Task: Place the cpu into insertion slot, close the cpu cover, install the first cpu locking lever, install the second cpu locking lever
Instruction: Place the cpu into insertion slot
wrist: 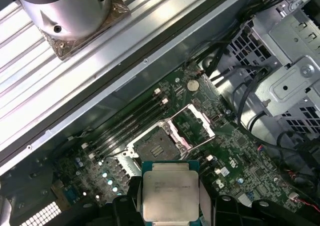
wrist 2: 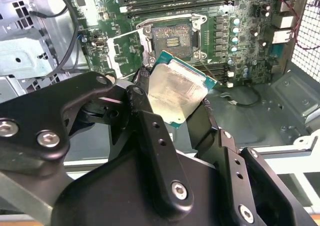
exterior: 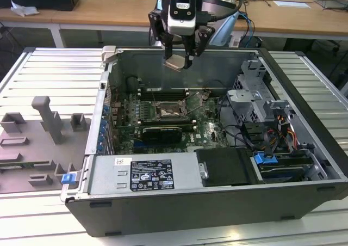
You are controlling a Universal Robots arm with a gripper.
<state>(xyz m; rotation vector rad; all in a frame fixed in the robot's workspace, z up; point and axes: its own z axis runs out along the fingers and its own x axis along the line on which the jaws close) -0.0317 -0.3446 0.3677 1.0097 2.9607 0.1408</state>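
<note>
Since the cpu cover point(wrist: 202, 119) stands open, the pincer point(exterior: 177, 61), clenched on the cpu point(exterior: 175, 64), hovers at the insertion slot's point(exterior: 167, 112) twelve o'clock in the exterior view.

One cpu point(wrist: 170, 190) between two fingers point(wrist 2: 142, 116). One insertion slot point(wrist: 156, 145) and one cpu cover point(wrist: 204, 119), both beyond those fingers. One computer case point(exterior: 190, 213).

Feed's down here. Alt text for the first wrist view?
The pincer holds the cpu, metal top facing the camera, above the motherboard. Beyond it the insertion slot lies bare, with the cpu cover hinged open beside it.
</note>
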